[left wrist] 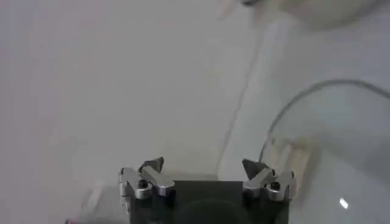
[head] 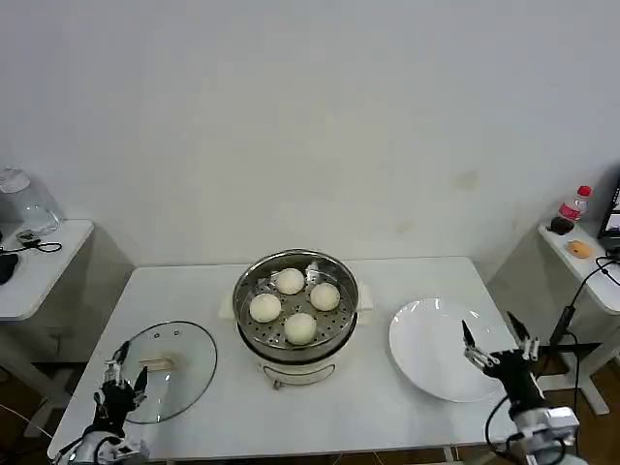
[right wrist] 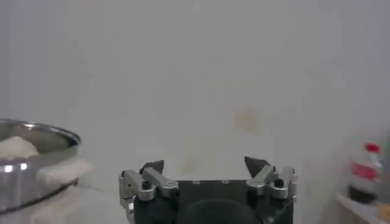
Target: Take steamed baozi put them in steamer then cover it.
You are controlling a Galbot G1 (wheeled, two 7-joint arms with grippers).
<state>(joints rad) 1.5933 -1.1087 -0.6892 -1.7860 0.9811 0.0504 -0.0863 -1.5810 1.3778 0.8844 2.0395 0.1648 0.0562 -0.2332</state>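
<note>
Several cream-white steamed baozi (head: pixel 290 281) lie inside the shiny steamer (head: pixel 244 291) on its cream-white pot base at the table's middle; its rim and one baozi (right wrist: pixel 15 146) also show in the right wrist view. The glass cover (head: pixel 189 373) with its cream bar handle lies flat on the table at the front left; part of the cover (left wrist: pixel 341 140) shows in the left wrist view. My left gripper (head: pixel 126 363) hangs open at the cover's near-left edge, holding nothing. My right gripper (head: pixel 496 339) stands open over the front-right table edge, holding nothing.
A flat white plate (head: pixel 436 354) lies to the right of the steamer, close to my right gripper. Side tables stand at both sides: the left one (head: pixel 39 276) bears a clear container, the right one a red-capped bottle (head: pixel 573 205).
</note>
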